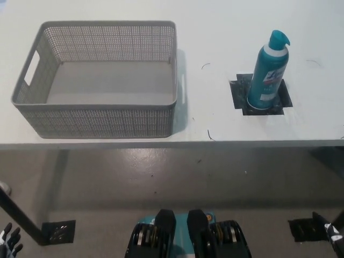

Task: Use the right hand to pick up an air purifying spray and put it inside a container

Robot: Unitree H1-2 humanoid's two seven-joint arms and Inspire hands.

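Head view, spray can [267, 72] upright near table [215, 32] edge, basket [97, 121] well apart, hands' state unclear.

a flat white rectangular table top [226, 32] is spanning the upper frame. a black square tape patch [239, 99] is lying on it at the right. grey smooth floor [161, 177] is showing below, bearing another black tape patch [56, 232].

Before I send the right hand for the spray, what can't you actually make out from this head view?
- Right hand: only a sliver at the bottom right edge; open or shut unclear.
- Left hand: cut off by the lower left corner; its state is unreadable.
- Spray can: label print too small and blurred to read.
- Basket: its near wall hides the front strip of its floor.
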